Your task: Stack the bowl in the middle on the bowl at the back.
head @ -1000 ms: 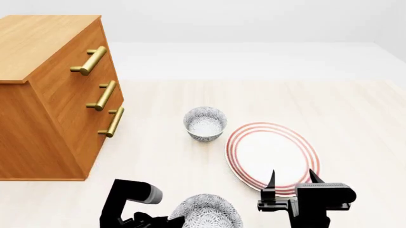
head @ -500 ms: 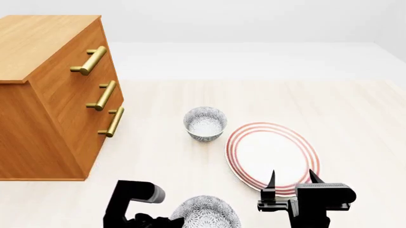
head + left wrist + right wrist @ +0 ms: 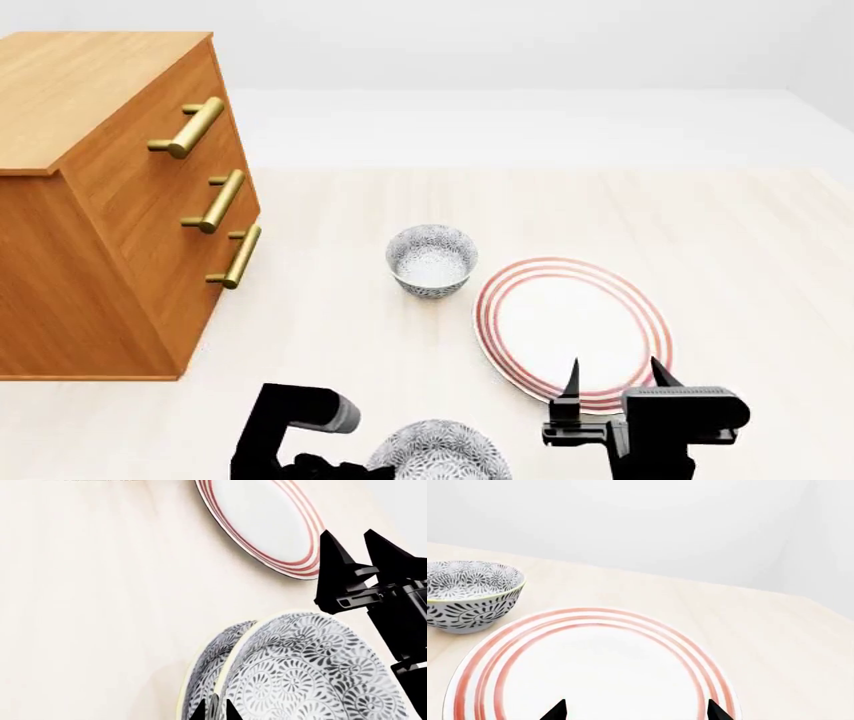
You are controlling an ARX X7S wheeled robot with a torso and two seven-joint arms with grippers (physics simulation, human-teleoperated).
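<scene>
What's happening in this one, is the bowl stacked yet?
Not yet. The left end effector sits at the rim of the middle bowl, fingertips close together and apparently gripping it, near the robot. Another bowl stands alone and empty on the table, beside the red-ringed plate. The right end effector hovers open over the plate's near edge, holding nothing. A wooden dresser stands to the left.

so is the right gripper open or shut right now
Open. In the head view the right gripper shows two fingertips set well apart above the red-ringed plate, with nothing between them.
</scene>
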